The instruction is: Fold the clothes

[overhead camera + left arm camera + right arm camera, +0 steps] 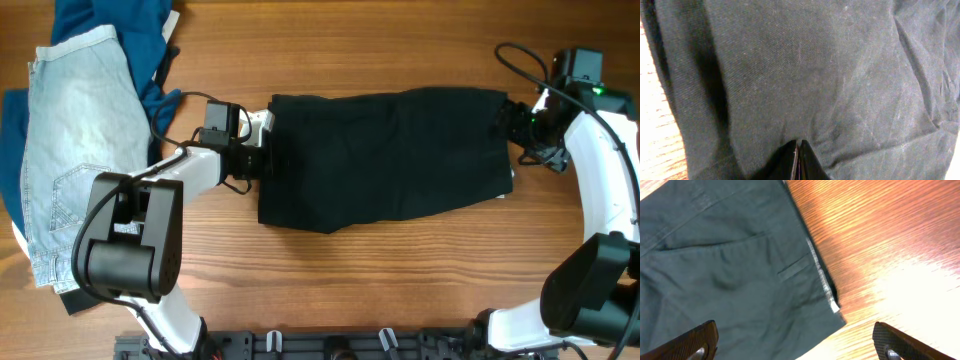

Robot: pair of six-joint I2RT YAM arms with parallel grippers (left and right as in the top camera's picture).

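Observation:
The clothes in hand are black shorts (390, 155), lying flattened across the middle of the wooden table. At their left edge my left gripper (268, 160) is shut on the fabric. In the left wrist view the dark cloth (830, 75) fills the frame and creases run out from the closed left gripper (799, 150). My right gripper (512, 122) is at the shorts' right end, open. In the right wrist view the right gripper (795, 345) stands wide, with a corner of the shorts (730, 265) and its pale edge trim lying below, apart from both fingers.
Pale denim shorts (75, 150) lie in a heap at the far left, over a dark blue garment (110, 25) at the back left corner. A black cable (520, 60) loops near the right arm. Bare wood (400, 280) runs along the front.

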